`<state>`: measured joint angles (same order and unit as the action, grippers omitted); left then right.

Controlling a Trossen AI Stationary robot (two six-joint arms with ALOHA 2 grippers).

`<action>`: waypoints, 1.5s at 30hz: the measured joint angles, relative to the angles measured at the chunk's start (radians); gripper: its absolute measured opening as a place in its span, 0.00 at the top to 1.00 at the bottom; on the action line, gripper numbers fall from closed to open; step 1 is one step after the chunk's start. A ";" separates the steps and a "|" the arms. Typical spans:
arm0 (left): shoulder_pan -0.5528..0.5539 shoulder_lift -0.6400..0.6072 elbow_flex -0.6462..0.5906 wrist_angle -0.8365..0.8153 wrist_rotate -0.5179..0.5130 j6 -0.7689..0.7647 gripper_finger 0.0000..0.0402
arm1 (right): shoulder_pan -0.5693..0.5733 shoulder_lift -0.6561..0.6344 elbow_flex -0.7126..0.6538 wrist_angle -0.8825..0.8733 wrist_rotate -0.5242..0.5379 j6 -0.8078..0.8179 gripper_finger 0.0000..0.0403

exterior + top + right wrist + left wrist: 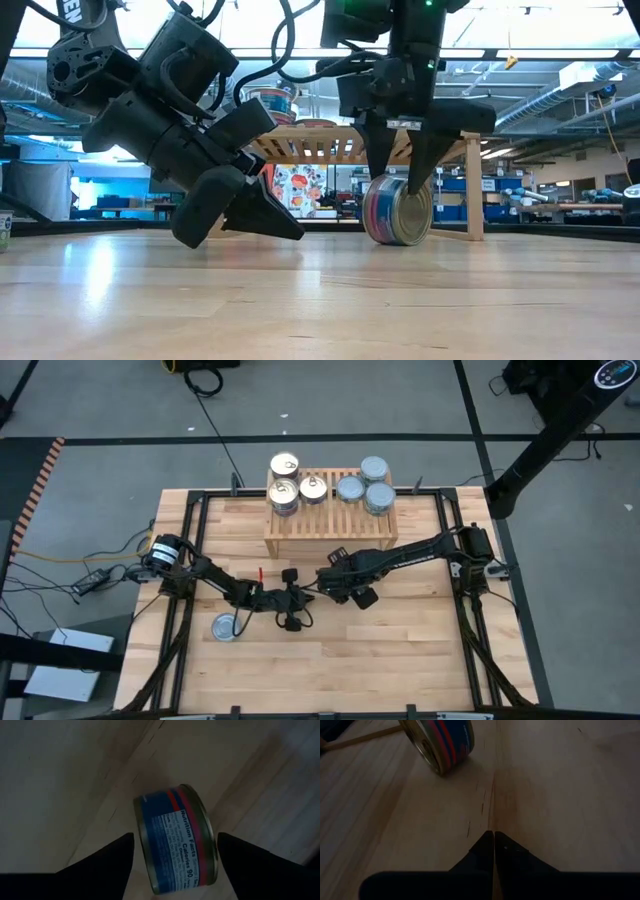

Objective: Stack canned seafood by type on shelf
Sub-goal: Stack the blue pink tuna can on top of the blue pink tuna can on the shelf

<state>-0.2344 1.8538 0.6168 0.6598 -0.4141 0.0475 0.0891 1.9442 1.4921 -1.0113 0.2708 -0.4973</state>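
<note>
My right gripper (405, 178) has its fingers spread either side of a blue-and-red tin (176, 837) lying on its edge before the shelf (330, 530), not yet clamped; pick-up is in hand, closing comes next. My left gripper (493, 836), fingers together, waits nearby.

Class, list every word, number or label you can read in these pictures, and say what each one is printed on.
"Nutrition Facts": on the blue label of the tin lying on its side, seen between the open right gripper fingers.
"Calories 90": same label, beside it.
The smaller print on that label is too blurred to read.
Tins on the shelf: labels unreadable.
</note>
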 joint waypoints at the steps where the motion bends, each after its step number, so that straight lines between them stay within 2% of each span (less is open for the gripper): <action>1: 0.000 0.000 0.000 0.000 0.000 0.000 0.95 | 0.000 0.000 0.000 0.003 0.000 0.000 0.27; 13: 0.000 0.000 0.000 0.000 0.000 0.000 0.95 | -0.005 0.000 0.000 0.004 -0.007 0.004 0.44; 34: 0.000 0.000 0.000 0.000 0.000 0.000 0.95 | 0.016 0.000 0.004 -0.012 -0.003 0.083 0.46; 40: 0.000 0.000 0.000 0.000 0.000 0.000 0.95 | 0.053 0.000 0.083 -0.042 -0.002 0.140 0.46; 45: 0.000 0.000 0.000 0.000 0.000 0.000 0.95 | 0.099 0.000 0.186 -0.062 0.060 0.147 0.46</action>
<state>-0.2348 1.8538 0.6167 0.6601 -0.4145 0.0475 0.1883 1.9443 1.6777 -1.0735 0.3307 -0.3502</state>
